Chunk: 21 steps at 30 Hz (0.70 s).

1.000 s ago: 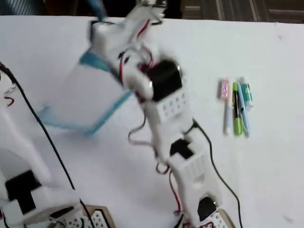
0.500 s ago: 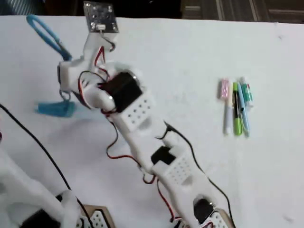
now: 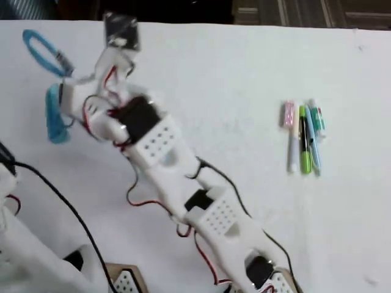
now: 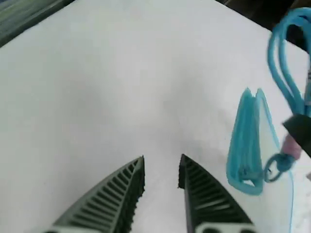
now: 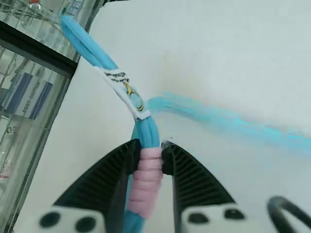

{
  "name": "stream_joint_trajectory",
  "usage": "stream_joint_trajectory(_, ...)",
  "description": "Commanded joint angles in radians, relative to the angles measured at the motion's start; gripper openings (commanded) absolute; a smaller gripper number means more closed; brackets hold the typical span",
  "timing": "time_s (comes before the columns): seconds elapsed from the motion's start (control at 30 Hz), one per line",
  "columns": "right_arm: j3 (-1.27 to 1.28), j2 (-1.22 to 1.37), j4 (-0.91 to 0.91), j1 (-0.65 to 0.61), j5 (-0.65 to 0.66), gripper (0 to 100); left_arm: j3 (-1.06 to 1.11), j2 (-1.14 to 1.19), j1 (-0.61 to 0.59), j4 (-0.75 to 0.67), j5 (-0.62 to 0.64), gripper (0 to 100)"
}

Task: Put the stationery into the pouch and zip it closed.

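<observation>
Two grippers logged: right gripper [image 5: 148,145] clamped tight on the pink bead [image 5: 146,179] of the blue cord [image 5: 87,41], pouch [image 3: 54,116] edge-on just beside it at the left side of the table [image 3: 232,79] (high view); left gripper [image 4: 160,162] slightly parted, holding nothing, low over the table near the pouch. Pens [image 3: 303,137] lie side by side close together, toward the right.

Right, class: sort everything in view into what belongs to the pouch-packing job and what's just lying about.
Job: pouch; pouch strap, clamped in the right end effector; pens; left end effector, open over the table.
Lying about: black cable; glass cabinet beside the table.
</observation>
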Motion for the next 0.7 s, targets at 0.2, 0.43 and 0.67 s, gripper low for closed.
stream_joint_trajectory(0.2, 0.003, 0.053, -0.058, 0.128, -0.097, 1.7, 0.072, 0.110, -0.024, -0.003, 0.003, 17)
stream_joint_trajectory(0.43, -0.005, 0.099, -0.219, 0.148, -0.146, 1.7, -0.075, 0.222, -0.039, 0.000, 0.049, 17)
stream_joint_trajectory(0.67, -0.005, 0.059, -0.257, 0.193, -0.187, 1.7, -0.140, 0.246, -0.019, 0.000, 0.212, 20)
